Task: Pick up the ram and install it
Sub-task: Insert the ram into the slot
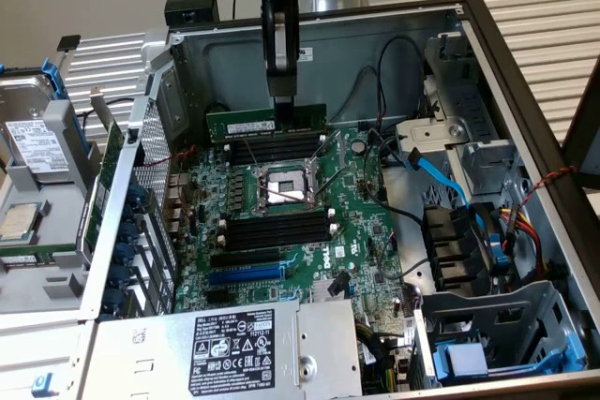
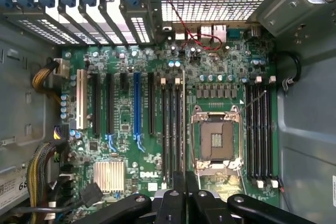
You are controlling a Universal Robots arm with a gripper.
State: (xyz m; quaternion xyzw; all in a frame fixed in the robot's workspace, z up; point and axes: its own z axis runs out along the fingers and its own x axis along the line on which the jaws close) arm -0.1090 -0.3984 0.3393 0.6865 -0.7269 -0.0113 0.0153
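The ram (image 1: 246, 124) hangs level over a bank of black memory slots (image 1: 277, 149) beside the processor socket (image 1: 281, 185) inside the open computer case (image 1: 525, 72). Lowered tilted or off the slot's line, it could jam or strain the motherboard (image 1: 366, 222). The jaws pinch its top edge near the middle, from above.

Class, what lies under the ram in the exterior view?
Black memory slots on the motherboard show just below the ram. The board around the ram is in view; the ram is not yet touching the slots.
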